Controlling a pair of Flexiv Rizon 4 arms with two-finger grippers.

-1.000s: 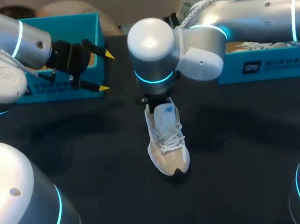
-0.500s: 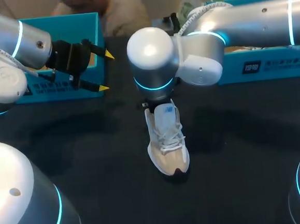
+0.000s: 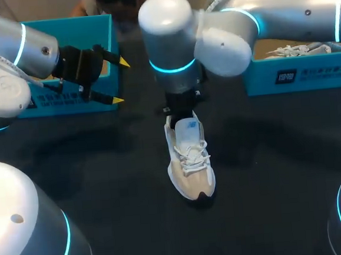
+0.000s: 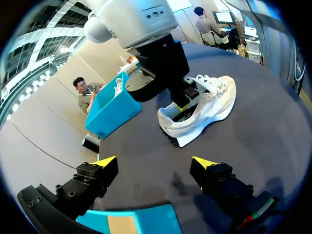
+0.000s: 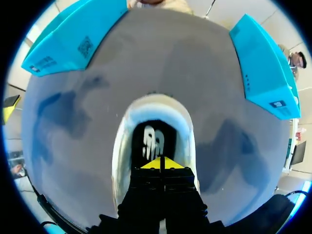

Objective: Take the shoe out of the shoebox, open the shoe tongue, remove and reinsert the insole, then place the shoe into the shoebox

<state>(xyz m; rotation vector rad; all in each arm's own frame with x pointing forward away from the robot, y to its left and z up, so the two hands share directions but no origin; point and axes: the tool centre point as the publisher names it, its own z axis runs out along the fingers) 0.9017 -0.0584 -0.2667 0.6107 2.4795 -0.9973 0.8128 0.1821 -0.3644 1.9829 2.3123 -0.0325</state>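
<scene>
Black table [image 3: 103, 168]: left gripper [image 3: 120, 81] apart, right gripper [image 5: 161, 163] pressed together above logo-marked insole [image 5: 152, 139] in shoe [image 3: 190, 161].

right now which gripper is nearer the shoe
Right. The right gripper is down at the heel opening of the shoe; the left gripper hangs well apart from it, beside the shoebox on its own side.
</scene>
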